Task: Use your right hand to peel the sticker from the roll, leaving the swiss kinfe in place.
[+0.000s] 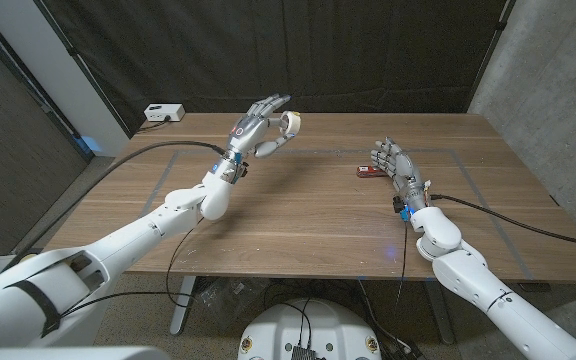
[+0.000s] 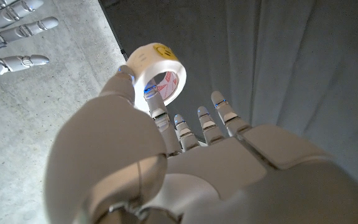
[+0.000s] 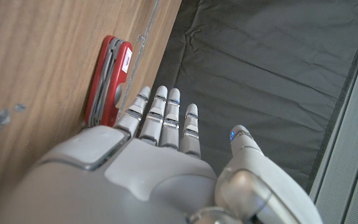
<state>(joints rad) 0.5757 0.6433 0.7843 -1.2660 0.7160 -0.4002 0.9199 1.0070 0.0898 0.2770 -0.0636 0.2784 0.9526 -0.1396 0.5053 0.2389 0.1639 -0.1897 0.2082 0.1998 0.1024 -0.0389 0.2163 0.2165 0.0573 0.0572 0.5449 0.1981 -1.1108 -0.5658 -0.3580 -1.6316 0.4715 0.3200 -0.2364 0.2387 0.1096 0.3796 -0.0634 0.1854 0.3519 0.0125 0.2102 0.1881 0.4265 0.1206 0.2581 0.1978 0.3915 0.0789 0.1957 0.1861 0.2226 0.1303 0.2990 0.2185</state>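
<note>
**Roll raised, peel not yet begun**

While my left hand (image 1: pixel 260 128) pinches the white sticker roll (image 1: pixel 290 123) aloft at upper centre, my right hand (image 1: pixel 396 165) waits empty, fingers apart, just beside the red folding Swiss knife (image 1: pixel 369 171). Next, I judge, it must reach across for the sticker.

We read this as a robotics lab test cell. A dark curtain (image 1: pixel 268 50) hangs as a backdrop behind a plain wooden bench (image 1: pixel 298 215), a bare concrete wall (image 1: pixel 558 70) stands to one side, a white power strip (image 1: pixel 164 113) sits at the far corner, and black cables (image 1: pixel 528 225) trail across the surface.
</note>
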